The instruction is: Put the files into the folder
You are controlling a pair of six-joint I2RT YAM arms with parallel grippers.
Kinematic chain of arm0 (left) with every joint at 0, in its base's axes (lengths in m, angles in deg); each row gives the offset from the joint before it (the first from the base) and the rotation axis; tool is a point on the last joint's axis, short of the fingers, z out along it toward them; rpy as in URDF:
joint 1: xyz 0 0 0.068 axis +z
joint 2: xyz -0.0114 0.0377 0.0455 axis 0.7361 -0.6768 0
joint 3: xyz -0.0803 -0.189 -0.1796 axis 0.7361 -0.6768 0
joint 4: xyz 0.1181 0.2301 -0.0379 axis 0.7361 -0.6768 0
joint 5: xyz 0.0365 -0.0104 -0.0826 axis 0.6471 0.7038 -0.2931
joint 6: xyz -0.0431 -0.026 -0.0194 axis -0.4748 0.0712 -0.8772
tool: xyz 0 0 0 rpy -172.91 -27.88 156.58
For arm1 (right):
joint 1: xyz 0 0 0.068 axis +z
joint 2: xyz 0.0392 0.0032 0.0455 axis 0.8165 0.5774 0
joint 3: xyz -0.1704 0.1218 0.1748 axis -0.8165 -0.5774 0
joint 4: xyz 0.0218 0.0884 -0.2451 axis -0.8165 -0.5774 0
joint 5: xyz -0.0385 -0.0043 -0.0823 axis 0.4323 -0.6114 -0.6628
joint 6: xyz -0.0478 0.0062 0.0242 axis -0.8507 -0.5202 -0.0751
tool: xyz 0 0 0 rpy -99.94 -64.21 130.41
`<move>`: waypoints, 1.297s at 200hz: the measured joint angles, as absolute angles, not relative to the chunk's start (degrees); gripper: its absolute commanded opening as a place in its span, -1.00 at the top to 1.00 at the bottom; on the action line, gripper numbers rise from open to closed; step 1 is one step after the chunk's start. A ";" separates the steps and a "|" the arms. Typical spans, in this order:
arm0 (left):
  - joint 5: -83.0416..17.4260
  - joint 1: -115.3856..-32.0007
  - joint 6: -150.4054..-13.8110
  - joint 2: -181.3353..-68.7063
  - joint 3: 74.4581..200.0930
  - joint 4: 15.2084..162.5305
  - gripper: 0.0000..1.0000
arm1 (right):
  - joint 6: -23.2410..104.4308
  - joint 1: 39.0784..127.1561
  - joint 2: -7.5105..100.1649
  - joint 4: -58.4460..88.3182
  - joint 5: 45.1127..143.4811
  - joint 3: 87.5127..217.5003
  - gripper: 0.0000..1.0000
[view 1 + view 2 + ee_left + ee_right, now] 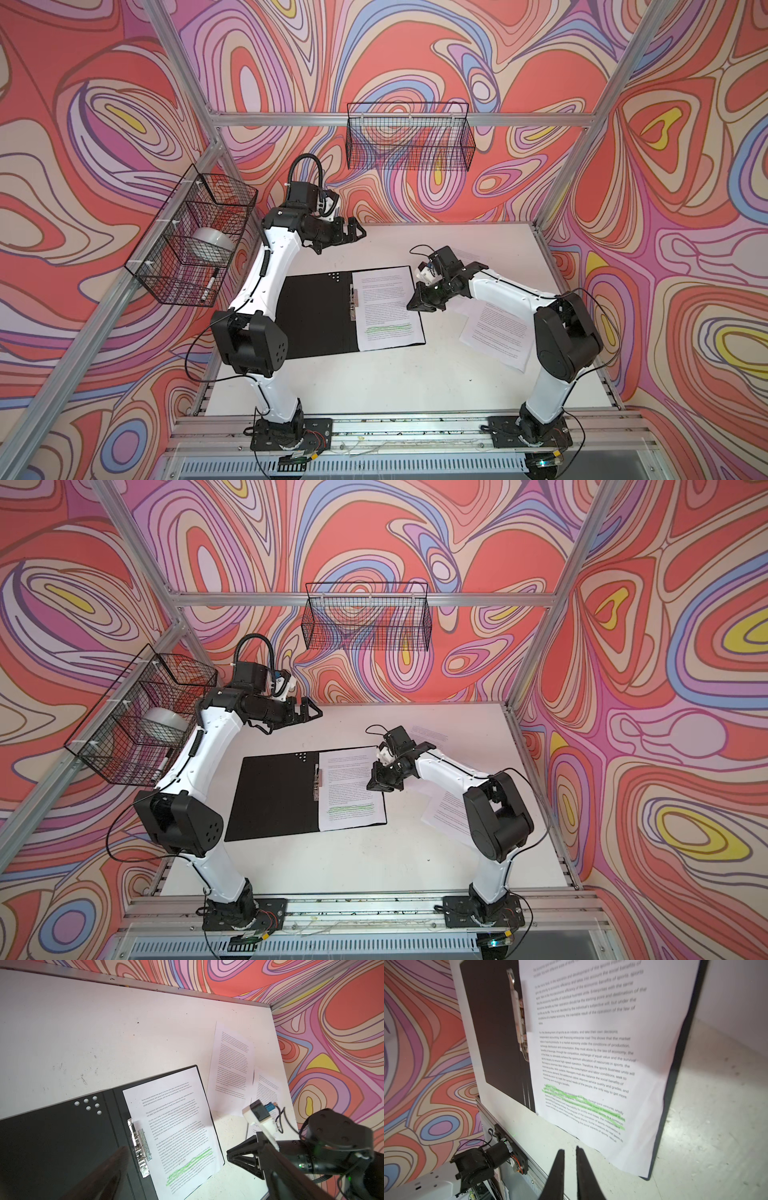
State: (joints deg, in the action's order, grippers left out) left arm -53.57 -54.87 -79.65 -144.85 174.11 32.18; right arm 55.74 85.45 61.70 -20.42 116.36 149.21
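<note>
Nearest me on the right side of the table [374, 382], a loose sheet [498, 332] lay skewed beside my right arm's elbow. Left of the middle, the folder [316, 316] lay open and flat, black inside up. The highlighted sheet [386, 307] rested on its right half, with one edge along the spine clip [354, 301]. My right gripper [412, 305] hung at that sheet's right edge, jaws drawn almost together with nothing between them. It wasn't touching the paper. Beyond it, a second loose sheet [230, 1059] lay toward the far right corner. My left gripper [358, 232] hovered over the far left corner, jaws wide and empty.
</note>
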 measured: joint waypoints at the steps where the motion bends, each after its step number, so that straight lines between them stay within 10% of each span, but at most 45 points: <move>1: -53.57 -54.87 -79.65 -144.81 174.11 32.18 -0.99 | 55.74 85.61 61.70 -20.48 116.28 148.97 0.75; 259: -57.48 -70.23 -75.13 -162.86 162.55 36.64 -0.80 | 59.91 77.39 73.50 -3.04 120.23 147.94 0.79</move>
State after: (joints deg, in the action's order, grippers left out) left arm -57.48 -70.23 -75.13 -162.86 162.55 36.64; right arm 59.91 77.39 73.50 -3.04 120.23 147.94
